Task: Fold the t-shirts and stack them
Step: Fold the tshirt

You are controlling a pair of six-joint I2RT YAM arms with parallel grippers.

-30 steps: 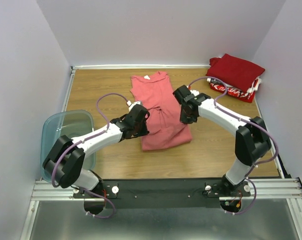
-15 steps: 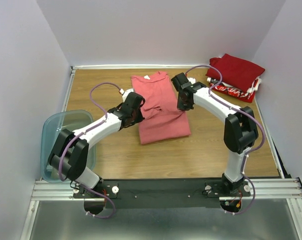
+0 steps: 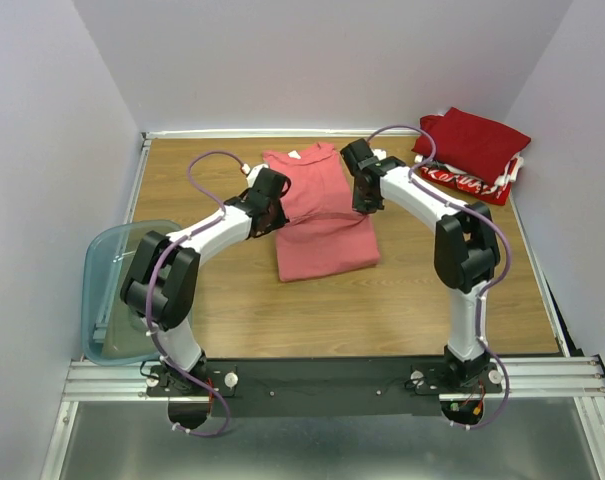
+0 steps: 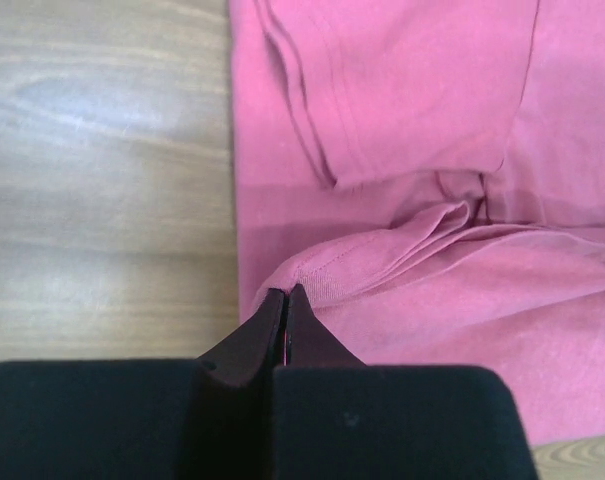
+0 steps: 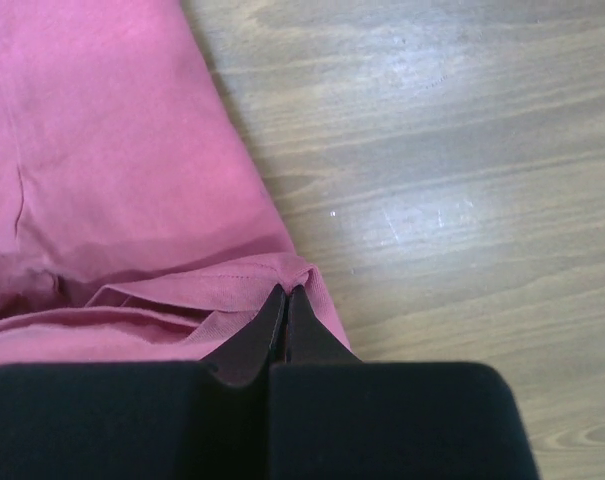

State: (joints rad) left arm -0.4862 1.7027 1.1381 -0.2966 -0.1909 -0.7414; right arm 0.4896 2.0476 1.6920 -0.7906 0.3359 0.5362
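Note:
The salmon-pink t-shirt (image 3: 322,215) lies on the wooden table, collar toward the back, its lower part doubled up over its middle. My left gripper (image 3: 274,212) is shut on the hem at the shirt's left edge (image 4: 312,275). My right gripper (image 3: 363,206) is shut on the hem at the shirt's right edge (image 5: 272,272). Both hold the hem just above the shirt's middle. The dark red t-shirt (image 3: 474,140) lies folded on top of the red t-shirt with white print (image 3: 460,182) at the back right.
A translucent blue-grey plastic bin (image 3: 117,280) stands at the near left by the left arm's base. White walls close in the table's back and sides. Bare wood (image 3: 382,310) lies in front of the pink shirt.
Both grippers have carried the pink shirt's bottom hem toward the back, folding the lower part up over the middle. The fold's front edge has also shifted back.

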